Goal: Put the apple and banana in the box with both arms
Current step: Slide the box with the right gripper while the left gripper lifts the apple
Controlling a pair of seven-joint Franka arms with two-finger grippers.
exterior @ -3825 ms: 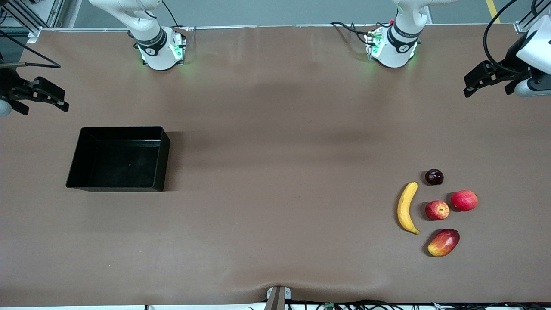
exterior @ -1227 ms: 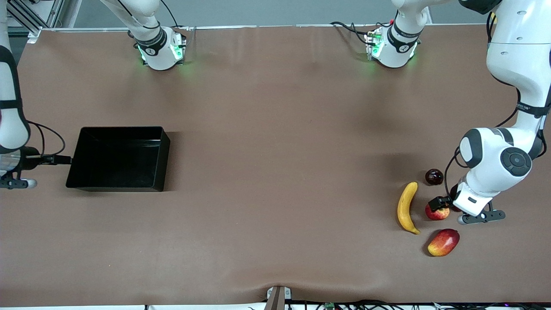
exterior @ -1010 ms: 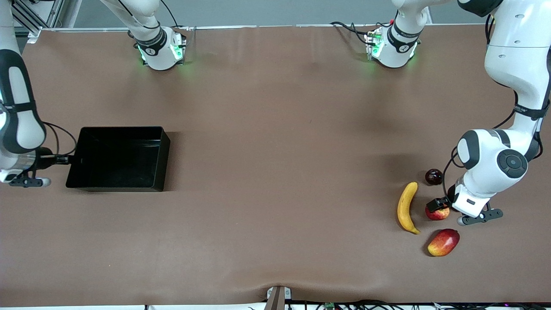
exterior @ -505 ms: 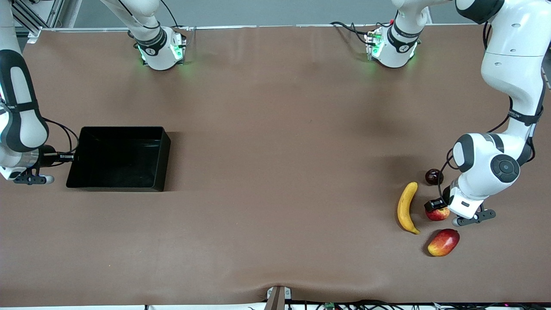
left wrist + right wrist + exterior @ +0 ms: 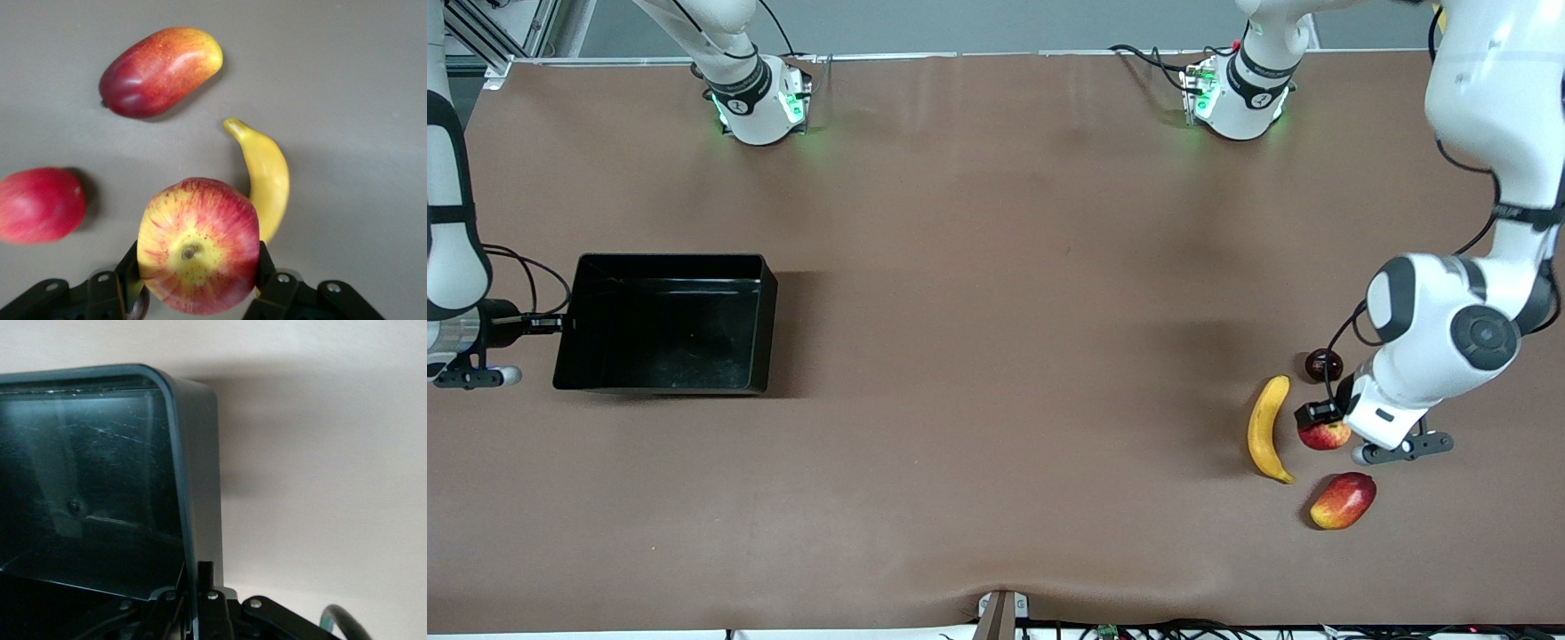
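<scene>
Nearest the front camera, toward the left arm's end of the table (image 5: 996, 311), an oblong red-and-yellow fruit (image 5: 1344, 500) lies close to the table's front edge. Just farther from the camera, the banana (image 5: 1266, 429) lies with its long axis running from the front edge toward the robots' edge, its bowed side facing the table's middle and its tips curving toward the apple (image 5: 1326, 435). The apple sits just beside the banana, clamped between the fingers of the left gripper (image 5: 1323, 425); in the left wrist view its stem dimple faces the camera, with a finger (image 5: 117, 293) pressed against each side of the apple (image 5: 198, 245). A plain red fruit (image 5: 40, 205) shows only in that wrist view, beside the apple. A small dark round fruit (image 5: 1323, 364) lies farther still. At the right arm's end, the box (image 5: 663, 322) stands with its long axis along the table's length, open side up. The right gripper (image 5: 547, 324) is closed on the box's end wall (image 5: 200, 520).
</scene>
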